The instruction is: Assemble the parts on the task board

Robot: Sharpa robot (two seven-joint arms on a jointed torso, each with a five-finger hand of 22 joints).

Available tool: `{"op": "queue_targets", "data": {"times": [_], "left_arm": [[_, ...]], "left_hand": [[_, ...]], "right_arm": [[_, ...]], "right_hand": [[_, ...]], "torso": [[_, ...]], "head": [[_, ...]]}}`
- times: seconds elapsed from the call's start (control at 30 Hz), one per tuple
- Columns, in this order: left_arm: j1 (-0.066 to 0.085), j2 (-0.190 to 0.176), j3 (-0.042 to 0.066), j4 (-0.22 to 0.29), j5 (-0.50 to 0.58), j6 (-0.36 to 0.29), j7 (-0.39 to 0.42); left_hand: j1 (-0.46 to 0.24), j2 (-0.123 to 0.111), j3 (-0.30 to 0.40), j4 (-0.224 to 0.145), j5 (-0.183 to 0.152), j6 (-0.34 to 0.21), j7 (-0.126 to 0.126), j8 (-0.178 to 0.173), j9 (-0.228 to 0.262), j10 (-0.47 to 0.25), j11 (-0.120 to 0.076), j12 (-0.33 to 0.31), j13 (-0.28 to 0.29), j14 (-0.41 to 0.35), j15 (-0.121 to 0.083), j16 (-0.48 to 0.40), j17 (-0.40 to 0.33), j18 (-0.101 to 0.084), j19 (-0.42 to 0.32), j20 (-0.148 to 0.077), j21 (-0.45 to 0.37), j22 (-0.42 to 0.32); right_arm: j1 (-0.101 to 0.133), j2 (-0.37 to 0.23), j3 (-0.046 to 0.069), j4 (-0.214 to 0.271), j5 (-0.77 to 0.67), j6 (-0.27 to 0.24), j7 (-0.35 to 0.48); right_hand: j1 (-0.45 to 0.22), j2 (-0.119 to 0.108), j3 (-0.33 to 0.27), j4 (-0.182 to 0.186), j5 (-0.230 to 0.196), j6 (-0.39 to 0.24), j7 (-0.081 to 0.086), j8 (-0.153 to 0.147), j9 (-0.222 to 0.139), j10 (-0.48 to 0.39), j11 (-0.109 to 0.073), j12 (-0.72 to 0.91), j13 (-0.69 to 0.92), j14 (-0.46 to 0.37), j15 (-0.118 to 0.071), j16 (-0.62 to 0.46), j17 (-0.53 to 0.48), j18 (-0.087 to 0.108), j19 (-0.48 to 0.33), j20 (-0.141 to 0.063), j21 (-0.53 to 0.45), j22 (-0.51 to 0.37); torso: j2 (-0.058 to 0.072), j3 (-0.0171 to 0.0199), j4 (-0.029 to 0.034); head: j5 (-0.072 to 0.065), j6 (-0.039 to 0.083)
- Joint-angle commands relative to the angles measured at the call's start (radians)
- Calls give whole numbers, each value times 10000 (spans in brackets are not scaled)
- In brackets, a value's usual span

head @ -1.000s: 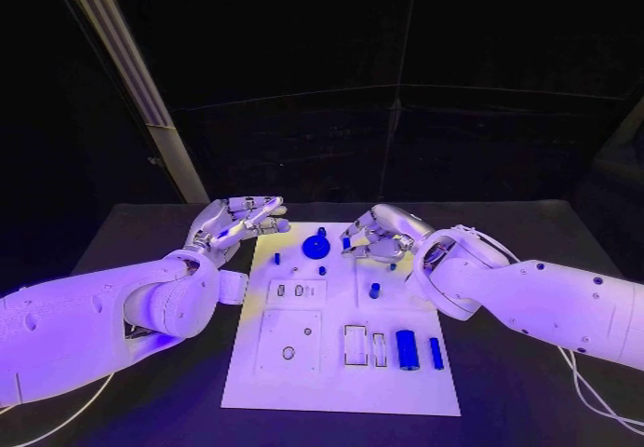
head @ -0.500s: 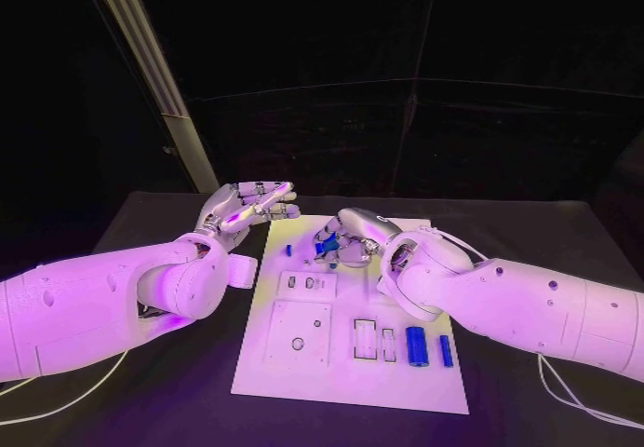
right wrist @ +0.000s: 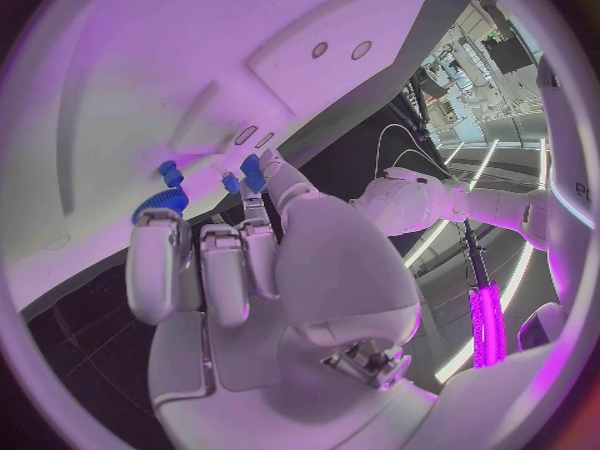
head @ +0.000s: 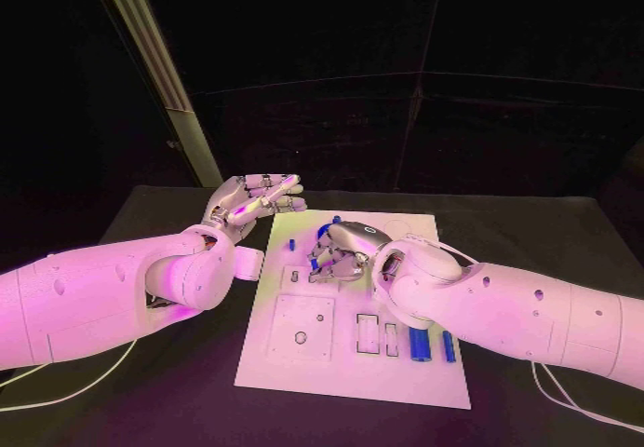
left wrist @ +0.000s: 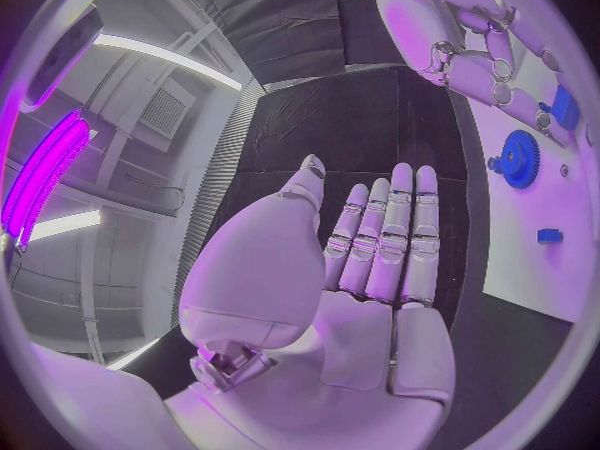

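- Head view: the flat white plastic task board [head: 352, 372] lies in the middle of the black table [head: 537, 233].
- The silver left hand [head: 255, 200] is up beside the board's far left corner. Its fingers are straight and close together w/ nothing in them.
- The silver right hand [head: 342, 250] is over the far part of the board, fingers curled down. Something blue peeks out by its fingers; can't tell here if it holds it.
- Two blue plastic cylinder parts [head: 432, 345] lie side by side near the board's right edge. A small blue peg [head: 290, 246] stands near the left edge.
- Left wrist view: the left hand [left wrist: 375, 270] is flat and holds nothing. The right hand [left wrist: 481, 45] is above a blue round gear part [left wrist: 516, 158] on the board [left wrist: 538, 270]. A small blue block [left wrist: 548, 236] lies nearby.
- Right wrist view: the right hand [right wrist: 238, 250] pinches a small blue piece [right wrist: 253, 173] at its fingertips, right by the board [right wrist: 163, 60]. The gear [right wrist: 160, 204] is just beside them.
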Motion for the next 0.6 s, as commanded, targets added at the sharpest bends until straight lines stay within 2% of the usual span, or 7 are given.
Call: {"op": "queue_targets", "data": {"times": [0.03,0.2,0.6], "left_arm": [[18,26,7,-6,15,131,96],[18,46,6,-21,15,136,89],[17,67,6,-42,15,153,77]], "left_hand": [[0,103,-40,-29,1,56,-10,-42,-8,-45,-22,-50,-6,60,-12,-43,17,149,83,-4,-45,-12],[0,103,-40,-29,1,56,-10,-42,-8,-45,-22,-50,-6,60,-12,-43,17,149,83,-4,-45,-12],[13,113,-49,-49,1,76,-20,-46,-5,-21,-32,-53,-3,74,-18,-53,19,151,95,-7,-50,-21]], "right_arm": [[3,21,-2,16,-460,439,-183],[-15,22,-11,-16,-545,646,-262],[-26,30,-117,-130,-673,985,-401]], "right_hand": [[-61,22,141,86,61,345,-244,64,158,350,-28,-26,1637,917,-30,-63,2016,-34,-40,-18,-50,-9],[-88,6,146,87,58,358,-245,67,161,349,-28,-27,1637,914,-30,-70,2003,-30,-50,-18,-60,-29],[-132,-21,151,92,47,368,-246,66,164,336,-28,-51,1622,911,-31,-77,1989,-20,-75,-18,-82,-76]], "torso": [[0,8,-7],[-8,-9,-8],[-4,-8,-8]], "head": [[20,-27],[23,-49],[20,-101]]}}
